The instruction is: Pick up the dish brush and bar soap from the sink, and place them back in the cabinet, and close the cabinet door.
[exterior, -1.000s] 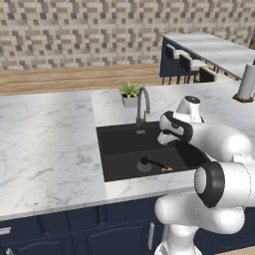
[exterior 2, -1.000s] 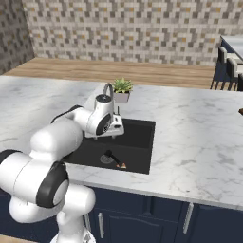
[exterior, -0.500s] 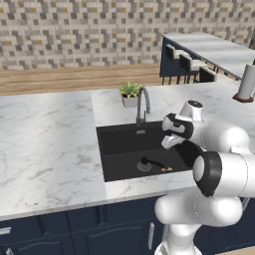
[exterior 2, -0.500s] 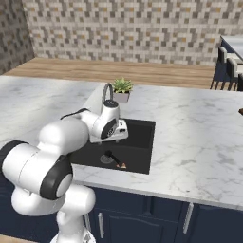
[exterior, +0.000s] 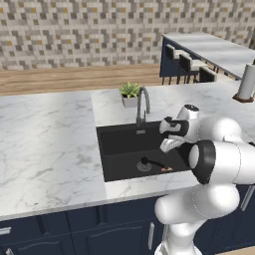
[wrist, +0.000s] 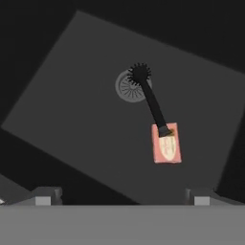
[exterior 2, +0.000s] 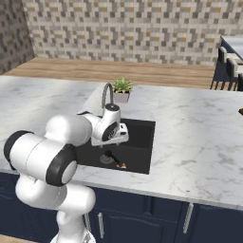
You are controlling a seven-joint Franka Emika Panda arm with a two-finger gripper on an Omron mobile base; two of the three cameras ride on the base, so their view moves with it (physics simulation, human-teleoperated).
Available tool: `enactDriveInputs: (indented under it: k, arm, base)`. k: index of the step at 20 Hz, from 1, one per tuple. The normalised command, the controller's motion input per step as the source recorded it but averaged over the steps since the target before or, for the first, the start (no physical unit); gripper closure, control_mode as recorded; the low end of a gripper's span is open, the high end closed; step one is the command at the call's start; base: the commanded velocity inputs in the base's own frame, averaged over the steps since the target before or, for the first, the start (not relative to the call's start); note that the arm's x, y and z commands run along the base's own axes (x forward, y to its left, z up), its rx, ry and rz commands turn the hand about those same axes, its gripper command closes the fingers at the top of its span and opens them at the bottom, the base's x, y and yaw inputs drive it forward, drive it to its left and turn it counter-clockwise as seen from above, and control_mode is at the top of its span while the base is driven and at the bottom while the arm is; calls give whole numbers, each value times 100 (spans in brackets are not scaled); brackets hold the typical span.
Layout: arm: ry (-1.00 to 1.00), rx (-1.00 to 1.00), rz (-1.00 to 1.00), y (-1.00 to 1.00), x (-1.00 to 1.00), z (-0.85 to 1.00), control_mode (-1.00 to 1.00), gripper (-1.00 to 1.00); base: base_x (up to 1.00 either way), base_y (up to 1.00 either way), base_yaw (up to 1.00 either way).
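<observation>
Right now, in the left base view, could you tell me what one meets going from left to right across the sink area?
Potted plant → faucet → dish brush → bar soap → open gripper hanging over the sink → paper towel roll at far right.

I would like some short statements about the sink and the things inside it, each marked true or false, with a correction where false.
1. The dish brush lies on the floor of the sink. True.
2. The tool is shut on the brush. False: its jaws are open, above the basin, holding nothing.
3. The brush's bristle head lies over the drain. True.
4. The bar soap sits on the counter. False: it lies in the sink, at the brush handle's end.
5. A small plant stands behind the faucet. True.
</observation>
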Motion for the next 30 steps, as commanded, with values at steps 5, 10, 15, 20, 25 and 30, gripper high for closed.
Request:
enactDriveInputs:
  k: [5,10,15,20,25,30]
  arm:
    - [4,0,0,0,18,-21,-100,-100]
    - [4,0,0,0,21,-21,-100,-100]
    - [4,0,0,0,21,-19,-100,-100]
    - [3,0,0,0,25,-19,-100,-100]
    - [0,0,0,0,20,-21,-100,-100]
    - [0,0,2,-2,23,-29,-100,-100]
  base:
    - [0,0,0]
    - [0,0,0]
    - [0,0,0]
    - [0,0,0]
    - [0,0,0]
    - [0,0,0]
